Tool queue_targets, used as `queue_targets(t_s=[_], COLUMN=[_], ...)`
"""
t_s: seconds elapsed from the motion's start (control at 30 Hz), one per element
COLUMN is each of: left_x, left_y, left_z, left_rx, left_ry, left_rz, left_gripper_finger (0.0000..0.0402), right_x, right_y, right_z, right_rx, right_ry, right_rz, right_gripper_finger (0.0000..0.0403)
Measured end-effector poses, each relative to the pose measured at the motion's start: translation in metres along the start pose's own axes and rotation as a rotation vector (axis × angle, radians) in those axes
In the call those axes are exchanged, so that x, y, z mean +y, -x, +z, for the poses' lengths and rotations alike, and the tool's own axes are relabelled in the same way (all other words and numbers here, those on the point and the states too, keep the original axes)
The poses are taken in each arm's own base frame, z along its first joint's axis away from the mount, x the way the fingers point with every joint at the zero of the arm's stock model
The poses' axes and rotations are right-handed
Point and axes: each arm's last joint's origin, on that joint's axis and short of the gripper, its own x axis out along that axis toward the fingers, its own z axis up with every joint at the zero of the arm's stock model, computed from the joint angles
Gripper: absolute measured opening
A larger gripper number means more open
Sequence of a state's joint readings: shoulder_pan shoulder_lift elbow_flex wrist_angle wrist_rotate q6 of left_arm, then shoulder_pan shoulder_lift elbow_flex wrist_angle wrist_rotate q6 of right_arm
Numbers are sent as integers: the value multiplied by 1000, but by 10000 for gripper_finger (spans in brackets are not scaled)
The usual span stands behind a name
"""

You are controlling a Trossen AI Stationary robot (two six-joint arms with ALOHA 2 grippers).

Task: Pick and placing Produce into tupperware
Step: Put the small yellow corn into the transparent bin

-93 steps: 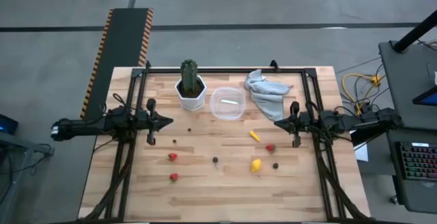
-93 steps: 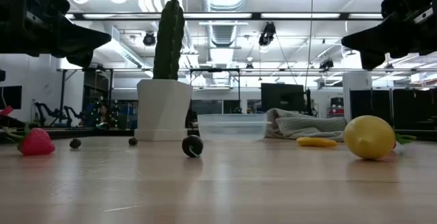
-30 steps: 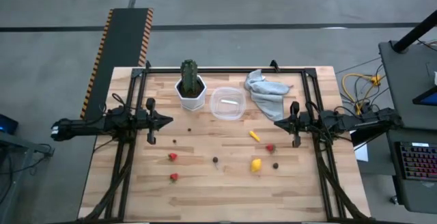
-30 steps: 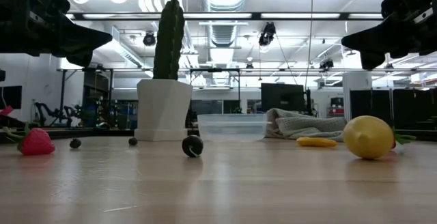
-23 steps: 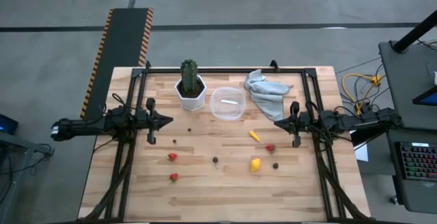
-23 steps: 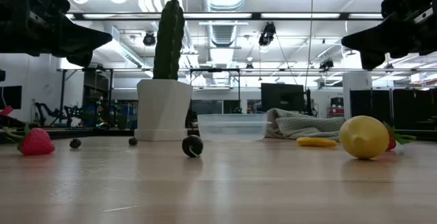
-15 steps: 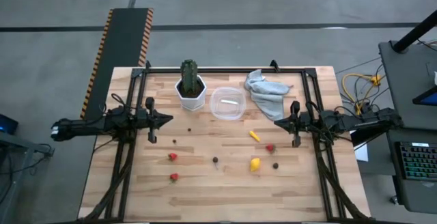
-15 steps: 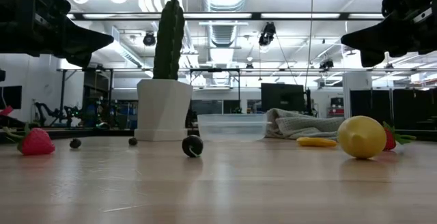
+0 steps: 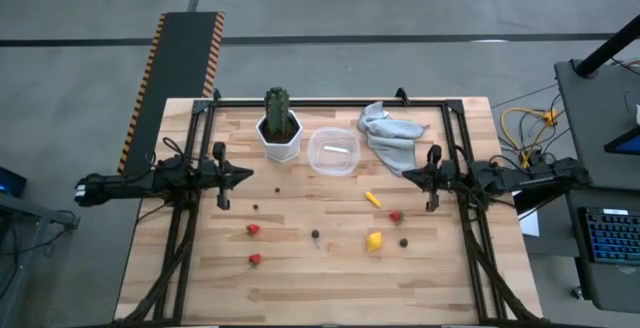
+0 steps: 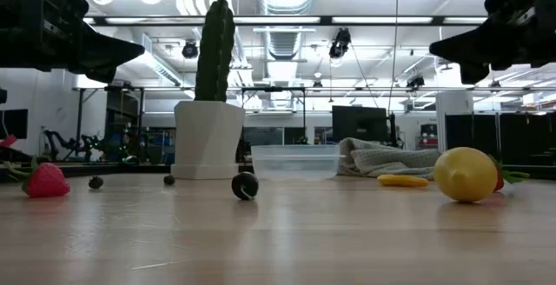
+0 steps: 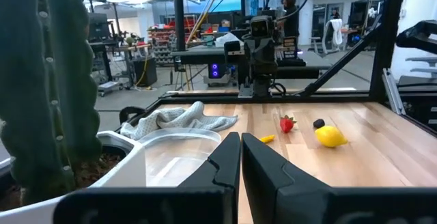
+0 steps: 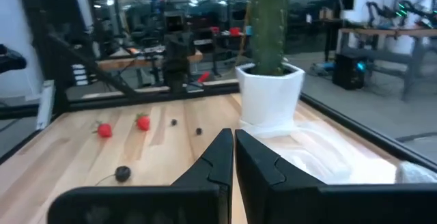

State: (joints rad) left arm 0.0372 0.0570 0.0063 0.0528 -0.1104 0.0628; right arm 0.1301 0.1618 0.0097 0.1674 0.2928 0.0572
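Observation:
The clear tupperware [image 9: 333, 152] stands on the table at the far middle, next to the white cactus pot [image 9: 281, 133]. The produce lies loose on the wood: a lemon [image 9: 373, 240], a yellow stick [image 9: 372, 199], a red berry [image 9: 396, 216], two more red berries [image 9: 253, 230] [image 9: 254, 259], and several dark berries, one of them nearest the low camera [image 10: 244, 186]. My left gripper [image 9: 250, 176] hovers shut at the left side, pointing toward the middle. My right gripper [image 9: 405, 177] hovers shut at the right side, facing it. Both are above the table and hold nothing.
A crumpled grey cloth [image 9: 390, 133] lies at the far right beside the tupperware. The tall green cactus [image 10: 215, 50] rises from its pot. A black metal frame [image 9: 330, 101] runs along the table's edges. Bare wood lies along the near edge [image 9: 320, 293].
The lemon has rocked a little to one side and back on the table.

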Motion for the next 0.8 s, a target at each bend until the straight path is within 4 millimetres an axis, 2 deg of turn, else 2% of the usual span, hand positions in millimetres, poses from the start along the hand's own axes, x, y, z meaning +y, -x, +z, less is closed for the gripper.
queue_targets(t_s=[0.2, 0.33, 0.53, 0.8], left_x=[0, 1, 2, 2], left_y=[0, 0, 0, 0], left_z=[0, 0, 0, 0], left_rx=[1, 3, 3, 3], left_ry=[-3, -3, -3, 4], left_rz=[13, 45, 56, 55], left_gripper_finger=[0, 0, 0, 0], right_x=[1, 7, 29, 50], right_y=[-4, -12, -42, -90], right_z=[-1, 19, 48, 58], right_rx=[31, 84, 377, 766], right_ry=[-11, -20, 69, 12], right_rz=[0, 22, 60, -67], right_gripper_finger=[23, 59, 125, 175])
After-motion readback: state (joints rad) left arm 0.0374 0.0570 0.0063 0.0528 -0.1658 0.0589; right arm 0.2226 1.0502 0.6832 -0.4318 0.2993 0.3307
